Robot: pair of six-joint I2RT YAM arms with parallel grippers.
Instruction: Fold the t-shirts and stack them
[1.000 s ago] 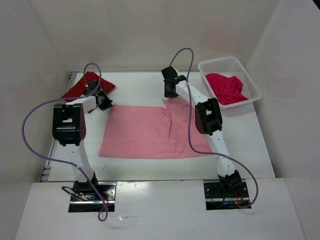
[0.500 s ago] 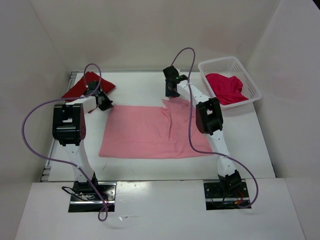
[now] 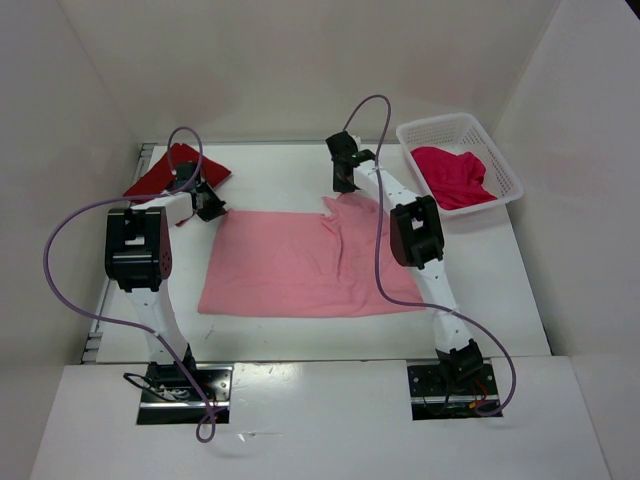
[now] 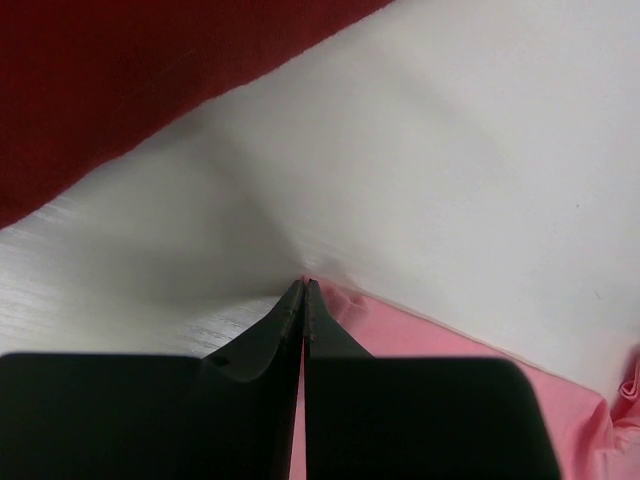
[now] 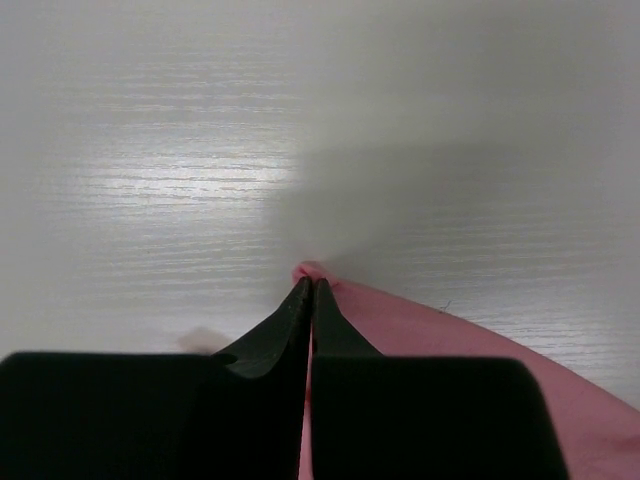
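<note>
A light pink t-shirt (image 3: 300, 265) lies spread flat on the white table. My left gripper (image 3: 213, 208) is shut on its far left corner, and a sliver of pink cloth (image 4: 306, 281) shows at the fingertips. My right gripper (image 3: 342, 188) is shut on the far right corner, where a pink tip (image 5: 309, 270) pokes out. The dark red t-shirt (image 3: 170, 172) sits folded at the far left, also seen in the left wrist view (image 4: 120, 80). A magenta-crimson t-shirt (image 3: 452, 175) lies crumpled in the basket.
The white lattice basket (image 3: 437, 131) stands at the far right corner of the table. White walls enclose the table on the left, back and right. Purple cables loop above both arms.
The right gripper has closed on the pink t-shirt's far right corner after standing open over it. The left gripper and the shirts have not moved.
</note>
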